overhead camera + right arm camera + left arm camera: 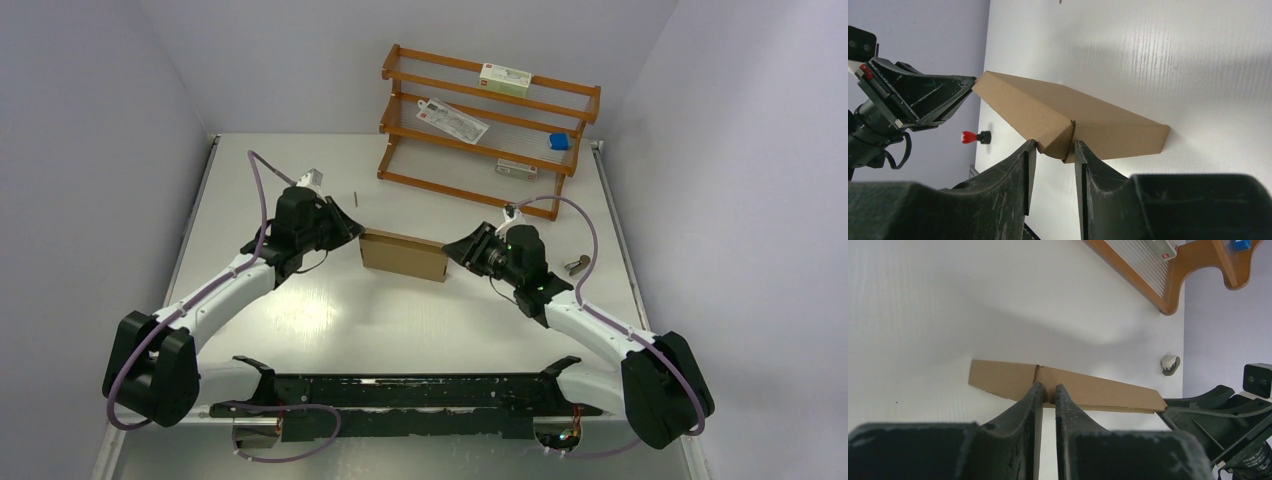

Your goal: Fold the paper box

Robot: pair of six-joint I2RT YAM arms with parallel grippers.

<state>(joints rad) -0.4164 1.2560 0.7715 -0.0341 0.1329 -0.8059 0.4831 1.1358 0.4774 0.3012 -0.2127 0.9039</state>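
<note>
Paper box (403, 256): end walls being closed.
Left gripper (1046, 390) and right gripper (1054, 147) each clamp one; next, press inward.

Both arms are stretching forward, angling inward. Left gripper (1048, 386) is pinching the paper box (998, 380), jaws nearly together; right gripper (1053, 142) is clamping its opposite end.

The paper box (404, 255) is plain brown, unprinted, on a white table (300, 320). The rack (470, 110) is orange-brown wood, with a white-and-green carton (505, 78) and a small blue item (559, 142). The left gripper (1048, 390) and right gripper (1053, 147) are black — the arms (215, 290) white, their cables (258, 178) purple.
</note>
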